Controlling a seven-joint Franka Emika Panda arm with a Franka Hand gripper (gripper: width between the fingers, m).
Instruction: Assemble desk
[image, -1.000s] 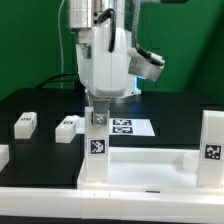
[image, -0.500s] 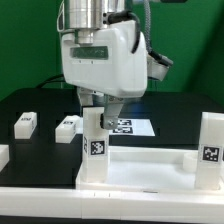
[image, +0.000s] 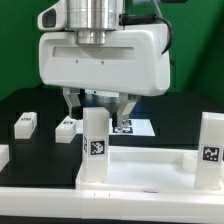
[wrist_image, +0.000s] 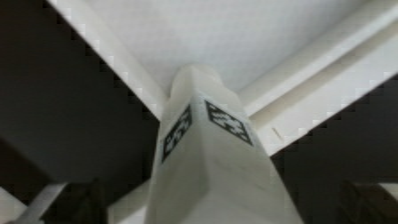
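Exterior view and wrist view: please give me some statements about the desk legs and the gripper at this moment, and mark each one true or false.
1. Two legs stand upright at the desk panel: the nearer leg and the far-right leg. True.
2. The gripper is shut on the nearer leg. False: its fingers stand open on either side of the leg, apart from it.
3. Two loose legs lie on the black table. True.
4. The marker board lies on top of the desk panel. False: it lies flat on the table behind the panel.
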